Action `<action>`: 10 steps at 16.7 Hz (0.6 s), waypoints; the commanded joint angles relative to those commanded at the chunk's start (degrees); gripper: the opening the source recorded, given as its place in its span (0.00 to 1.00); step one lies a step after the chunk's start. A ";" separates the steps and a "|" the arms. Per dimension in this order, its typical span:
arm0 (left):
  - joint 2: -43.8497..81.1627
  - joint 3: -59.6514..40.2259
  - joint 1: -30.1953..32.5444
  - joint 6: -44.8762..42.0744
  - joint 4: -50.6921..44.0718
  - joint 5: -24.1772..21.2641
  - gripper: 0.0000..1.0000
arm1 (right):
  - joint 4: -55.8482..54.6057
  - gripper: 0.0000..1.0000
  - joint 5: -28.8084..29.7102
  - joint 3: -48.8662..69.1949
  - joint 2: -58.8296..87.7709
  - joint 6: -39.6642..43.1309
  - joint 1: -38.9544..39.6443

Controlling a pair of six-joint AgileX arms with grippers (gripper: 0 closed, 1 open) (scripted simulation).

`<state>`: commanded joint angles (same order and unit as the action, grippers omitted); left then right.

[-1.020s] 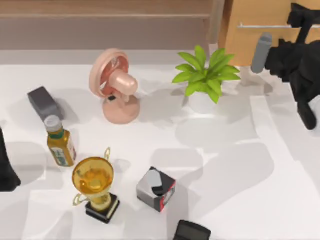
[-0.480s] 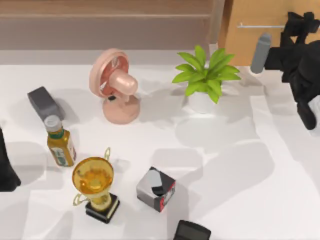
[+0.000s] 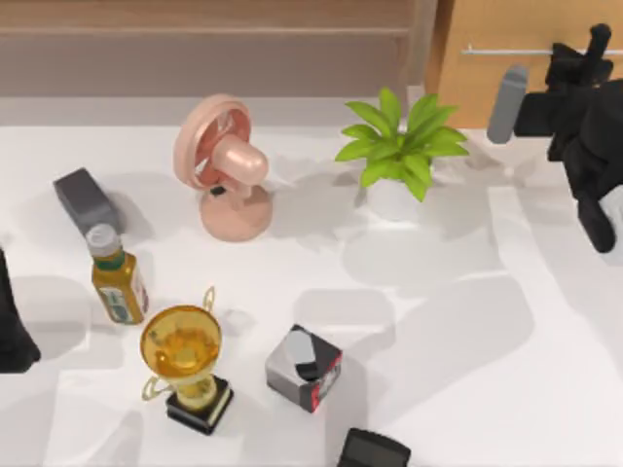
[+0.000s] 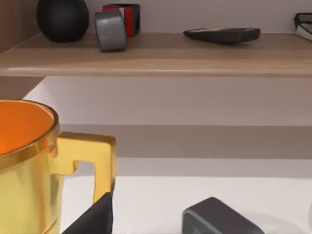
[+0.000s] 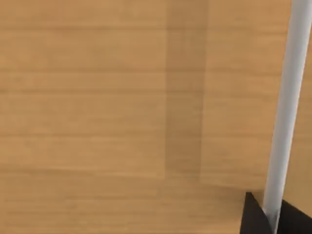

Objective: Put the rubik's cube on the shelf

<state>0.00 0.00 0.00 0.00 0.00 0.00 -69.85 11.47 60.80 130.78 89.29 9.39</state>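
right arm: at the bench's (image 3: 458, 321) far right, its gripper (image 5: 265, 214) up against the cabinet (image 3: 506, 88); jaws closed on the silver handle (image 5: 285, 107), it seems
left arm: parked at the left edge; jaws, cannot tell
shelf (image 3: 204, 44): along the back, left of the cabinet
rubik's cube: cannot make it out anywhere
nearby: pink fan (image 3: 224, 165), potted plant (image 3: 399, 151), gold trophy (image 3: 182, 350)

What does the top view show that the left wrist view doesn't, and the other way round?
Top view's own: pink fan, potted plant, bottle, parked left arm, and the right gripper by the cabinet. Left wrist view's own: a black ball, grey roll and remote lying on the shelf. Shared: the grey block, shelf and white table.
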 joint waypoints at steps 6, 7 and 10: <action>0.00 0.00 0.00 0.00 0.00 0.00 1.00 | 0.15 0.00 0.02 -0.08 0.08 -0.17 -0.13; 0.00 0.00 0.00 0.00 0.00 0.00 1.00 | 0.06 0.00 0.08 -0.21 -0.01 -0.17 -0.20; 0.00 0.00 0.00 0.00 0.00 0.00 1.00 | -1.74 0.00 0.86 -3.22 -1.79 -0.17 -0.77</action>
<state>0.00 0.00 0.00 0.00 0.00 0.00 -71.59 12.33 57.58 128.99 89.12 8.62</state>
